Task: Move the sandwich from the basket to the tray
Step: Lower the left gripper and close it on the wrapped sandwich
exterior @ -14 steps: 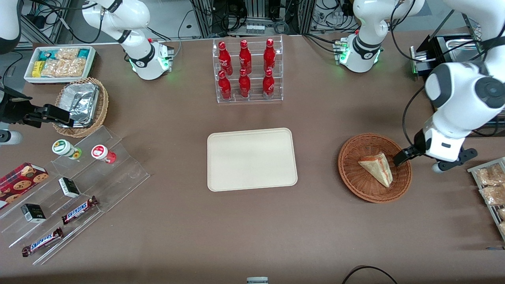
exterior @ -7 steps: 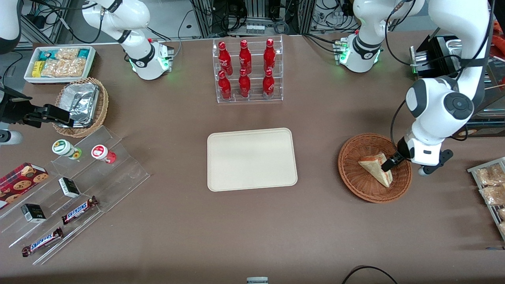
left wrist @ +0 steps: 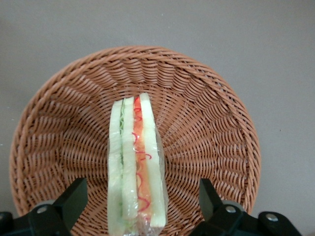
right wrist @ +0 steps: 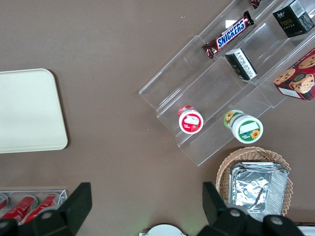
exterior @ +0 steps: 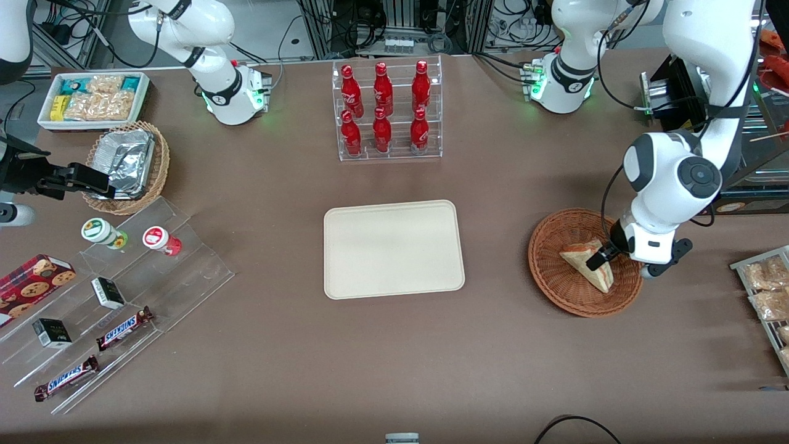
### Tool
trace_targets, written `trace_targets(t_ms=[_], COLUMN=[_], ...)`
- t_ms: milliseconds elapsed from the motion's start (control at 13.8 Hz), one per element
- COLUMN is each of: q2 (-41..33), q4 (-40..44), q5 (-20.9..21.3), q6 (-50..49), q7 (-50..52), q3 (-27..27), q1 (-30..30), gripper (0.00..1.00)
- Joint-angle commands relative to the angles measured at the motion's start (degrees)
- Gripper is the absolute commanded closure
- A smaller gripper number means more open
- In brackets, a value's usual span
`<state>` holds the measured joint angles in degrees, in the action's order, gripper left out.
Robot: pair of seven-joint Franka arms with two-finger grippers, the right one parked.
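The sandwich (exterior: 578, 259) is a plastic-wrapped wedge of pale bread with red and green filling, lying in the reddish-brown wicker basket (exterior: 550, 277) toward the working arm's end of the table. My gripper (exterior: 598, 259) hangs low over it. In the left wrist view the gripper (left wrist: 140, 196) is open, its two dark fingers (left wrist: 74, 196) standing on either side of the sandwich (left wrist: 135, 162) with a gap to each, above the basket's weave (left wrist: 206, 123). The cream tray (exterior: 393, 250) lies flat at mid-table with nothing on it; its corner (right wrist: 29, 110) shows in the right wrist view.
A clear rack of red bottles (exterior: 387, 111) stands farther from the front camera than the tray. A wire shelf of snack packets (exterior: 767, 290) sits beside the basket at the table's edge. Stepped acrylic shelves with candy bars (exterior: 123, 296) and a foil-filled tan basket (exterior: 126, 163) lie toward the parked arm's end.
My gripper has moved from beside the basket's rim inward and down, and now stands over the sandwich. The sandwich and the basket have not shifted.
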<state>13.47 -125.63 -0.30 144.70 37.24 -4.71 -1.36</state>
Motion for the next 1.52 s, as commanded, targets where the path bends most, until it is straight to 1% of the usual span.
trace_targets(t_ms=[0, 653, 726, 798, 871, 944, 1161, 1306, 1452], q2=[1.5, 3.6, 3.7, 3.7, 3.6, 3.3, 1.1, -0.8, -1.0], q4=[-0.3, -1.2, -1.1, -1.1, -1.1, -1.1, -0.3, 3.1, 9.7], q5=[1.0, 1.2, 1.2, 1.2, 1.3, 1.4, 1.6, 5.2, 6.5], q6=[2.3, 2.3, 2.3, 2.3, 2.2, 2.1, -0.1, -6.7, -15.8], q7=[1.9, 1.8, 1.8, 1.9, 1.6, 1.5, 1.2, 1.2, 1.3], q3=[-0.2, 0.0, -0.1, -0.1, 0.0, 0.0, 0.1, -0.3, -3.2], q1=[1.2, 1.1, 1.1, 1.1, 1.1, 1.1, 1.1, 1.2, 2.3], gripper=[0.00, 0.01, 0.09, 0.54, 0.89, 0.99, 1.00, 1.00, 1.00])
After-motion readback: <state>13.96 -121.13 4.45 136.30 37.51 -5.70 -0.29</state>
